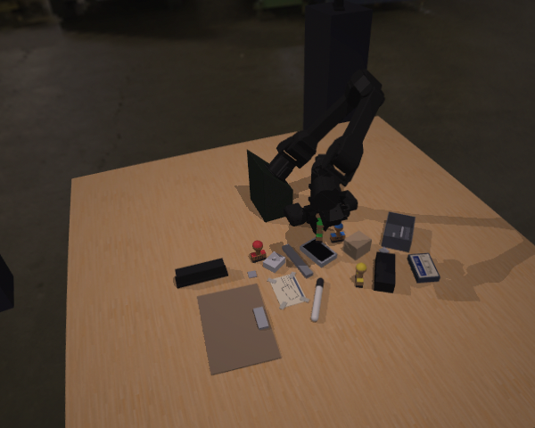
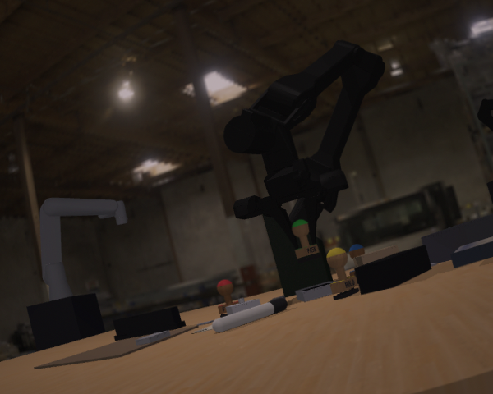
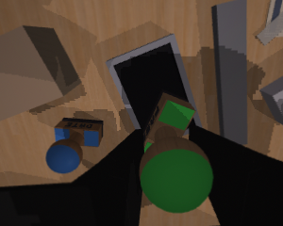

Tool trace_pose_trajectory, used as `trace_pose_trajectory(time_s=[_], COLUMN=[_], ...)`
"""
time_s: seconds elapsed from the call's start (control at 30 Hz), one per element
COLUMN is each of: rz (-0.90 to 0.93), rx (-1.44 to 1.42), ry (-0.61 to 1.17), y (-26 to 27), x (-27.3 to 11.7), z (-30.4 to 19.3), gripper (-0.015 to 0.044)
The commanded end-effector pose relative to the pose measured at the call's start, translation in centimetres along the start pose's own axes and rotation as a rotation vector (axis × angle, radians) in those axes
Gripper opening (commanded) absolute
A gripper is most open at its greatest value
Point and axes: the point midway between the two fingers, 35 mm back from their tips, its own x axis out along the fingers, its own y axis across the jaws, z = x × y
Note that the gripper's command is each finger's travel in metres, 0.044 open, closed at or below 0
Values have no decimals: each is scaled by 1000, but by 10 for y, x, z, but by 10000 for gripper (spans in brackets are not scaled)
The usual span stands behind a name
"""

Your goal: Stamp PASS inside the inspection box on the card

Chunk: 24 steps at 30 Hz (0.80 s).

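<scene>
My gripper (image 1: 319, 226) (image 2: 302, 242) (image 3: 165, 135) is shut on the PASS stamp (image 1: 319, 235) (image 2: 300, 230) (image 3: 176, 179), which has a green knob and a wooden handle. The stamp hangs upright above the ink pad (image 1: 318, 251) (image 2: 315, 291) (image 3: 151, 71), with a visible gap between them in the exterior view. The pad is a grey tray with a black face. The card (image 1: 288, 290) is taped at its corners, towards the front from the pad. Its box is too small to read. The stamp's underside is hidden.
The blue DATE stamp (image 1: 337, 234) (image 3: 63, 155) and a grey-brown block (image 1: 357, 244) flank the pad; a grey bar (image 1: 297, 260) (image 3: 233, 71) lies opposite. Red (image 1: 258, 251) and yellow (image 1: 359, 274) stamps, a marker (image 1: 316, 301), a black block (image 1: 384, 272) and a dark panel (image 1: 263, 193) stand around.
</scene>
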Motion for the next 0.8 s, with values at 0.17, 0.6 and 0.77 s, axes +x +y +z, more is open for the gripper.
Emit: trace_pose_trajectory(time_s=[0.17,0.6,0.77], rz=[-4,-9,-11], rx=[-33,-258,-344], ry=[-5,-7,-7], y=[-4,-41,-58], x=[-11,-17,-18], z=[6,49,63], gripper=[0,0,0])
